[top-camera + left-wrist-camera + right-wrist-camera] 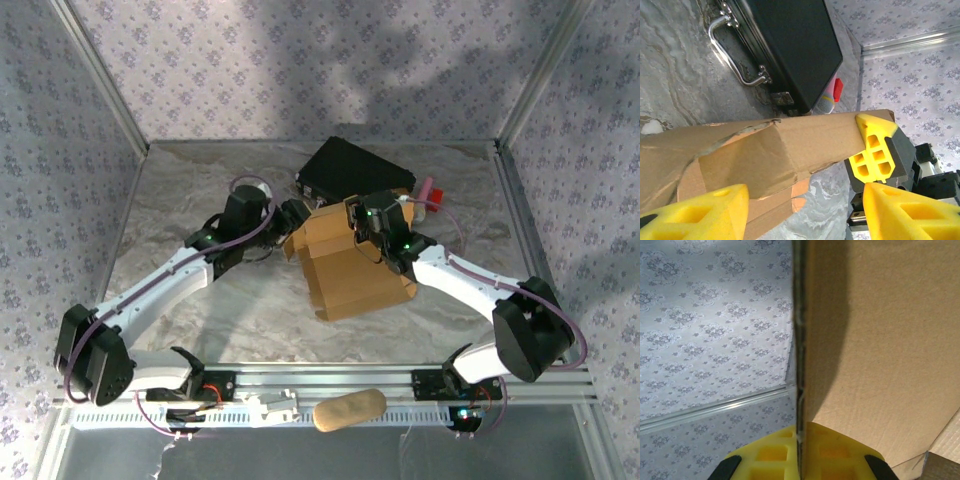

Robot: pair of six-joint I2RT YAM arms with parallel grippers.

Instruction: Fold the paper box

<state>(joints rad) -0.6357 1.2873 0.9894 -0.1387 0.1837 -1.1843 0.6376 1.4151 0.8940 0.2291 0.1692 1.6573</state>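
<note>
The tan paper box [350, 270] stands partly folded at the middle of the table, one panel raised. My right gripper [378, 238] is shut on that raised panel; in the right wrist view the panel's edge [799, 365] runs straight down between the yellow pads [840, 452]. My left gripper [292, 218] hangs at the box's left corner. Its yellow fingers [695, 212] stand wide apart, open, with a folded flap of the box [770, 155] just ahead of them. The right gripper's yellow finger [872, 150] shows pinching the far end of that flap.
A black case [350, 168] with a metal handle [732, 55] lies right behind the box. A red and pink object [430, 190] sits beside it at the right. A tan oblong thing [350, 408] rests on the front rail. Patterned walls close the table in.
</note>
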